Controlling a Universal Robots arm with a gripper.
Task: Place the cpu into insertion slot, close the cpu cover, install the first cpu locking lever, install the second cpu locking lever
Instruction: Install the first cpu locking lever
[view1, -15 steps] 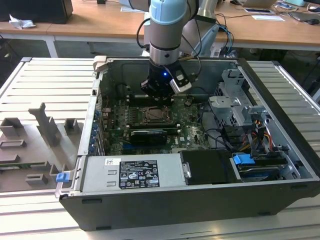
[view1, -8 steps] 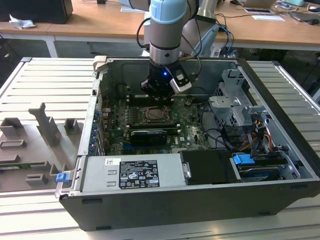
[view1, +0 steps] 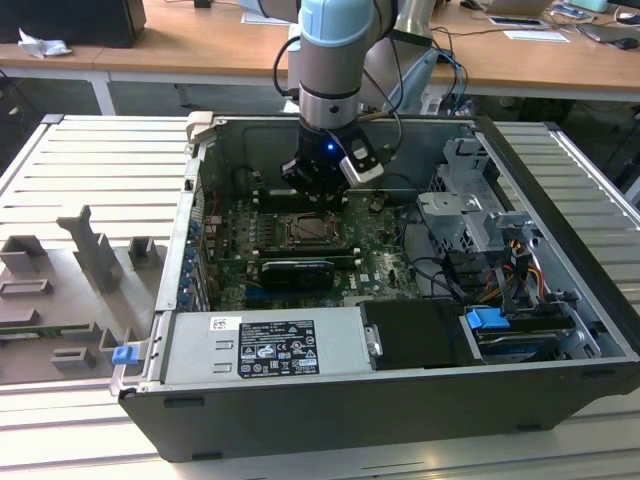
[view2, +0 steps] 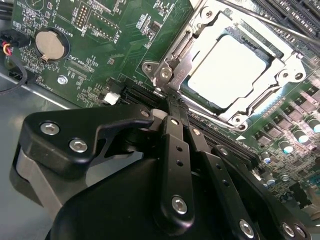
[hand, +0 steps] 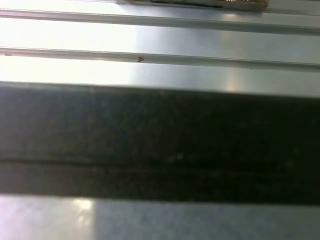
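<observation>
Our gripper (view2: 170, 107) hangs low over the motherboard (view2: 100, 45), its fingers drawn together with nothing visibly held, tips touching the near corner of the cpu cover (view2: 187, 47). That cover lies flat around the cpu (view2: 227, 70), which sits in its slot. We judge a locking lever (view2: 267, 22) is near our fingertips; pressing it calls for steady, careful downward force.

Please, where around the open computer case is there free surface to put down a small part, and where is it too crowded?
Free: the ribbed metal table between the case wall and the grey fixture blocks. Crowded: inside, around the cpu, where the gripper hangs, and by the cables.
</observation>
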